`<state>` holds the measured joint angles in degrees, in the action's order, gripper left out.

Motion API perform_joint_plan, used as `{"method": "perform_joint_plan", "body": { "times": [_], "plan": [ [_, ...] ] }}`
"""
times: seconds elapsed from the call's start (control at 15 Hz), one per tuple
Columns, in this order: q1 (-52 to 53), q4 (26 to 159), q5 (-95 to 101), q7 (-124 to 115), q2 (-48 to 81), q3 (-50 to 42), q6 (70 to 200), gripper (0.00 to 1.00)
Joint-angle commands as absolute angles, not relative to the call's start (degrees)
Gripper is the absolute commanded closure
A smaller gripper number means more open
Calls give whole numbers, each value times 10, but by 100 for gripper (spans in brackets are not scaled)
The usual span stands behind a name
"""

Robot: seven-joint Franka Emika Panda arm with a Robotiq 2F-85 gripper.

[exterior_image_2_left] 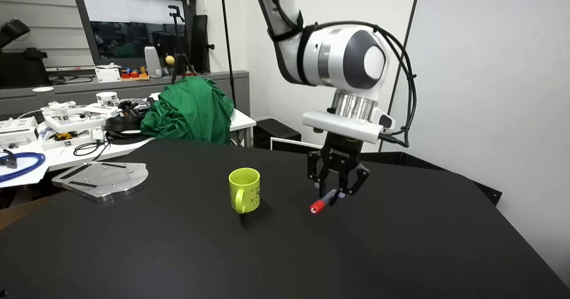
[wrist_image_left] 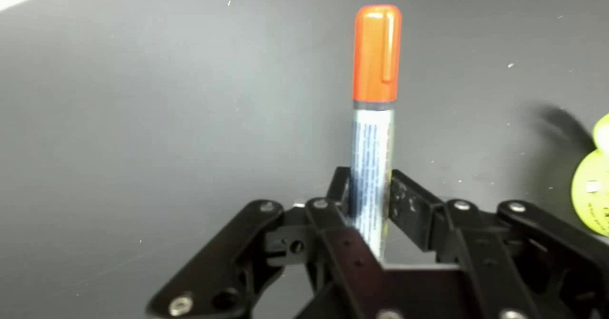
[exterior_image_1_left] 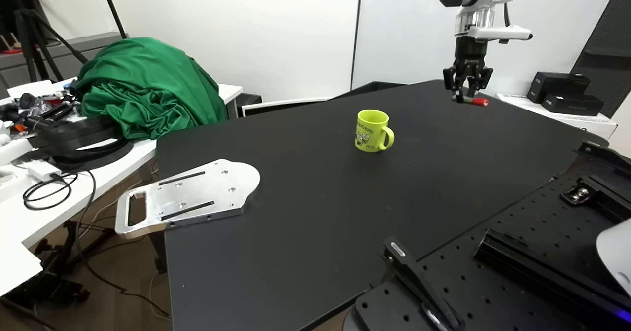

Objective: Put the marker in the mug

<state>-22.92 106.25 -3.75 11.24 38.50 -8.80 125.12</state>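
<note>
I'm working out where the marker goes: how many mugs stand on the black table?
1: the lime mug, upright, left of the gripper in both exterior views.

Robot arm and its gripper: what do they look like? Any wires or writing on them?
The rounded white robot arm has a dark grey cap and a shiny silver collar, with black cables looping over it. The jointed black gripper has round silver screws and no readable lettering.
</note>
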Motion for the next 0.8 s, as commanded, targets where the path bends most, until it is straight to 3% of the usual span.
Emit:
{"method": "perform_joint_plan", "body": {
  "times": [0.0,0.73],
  "plan": [
    [-222,1009,-76,53,382,-91,1121,94],
    [-219,817,-257,-109,492,-75,913,94]
  ]
}}
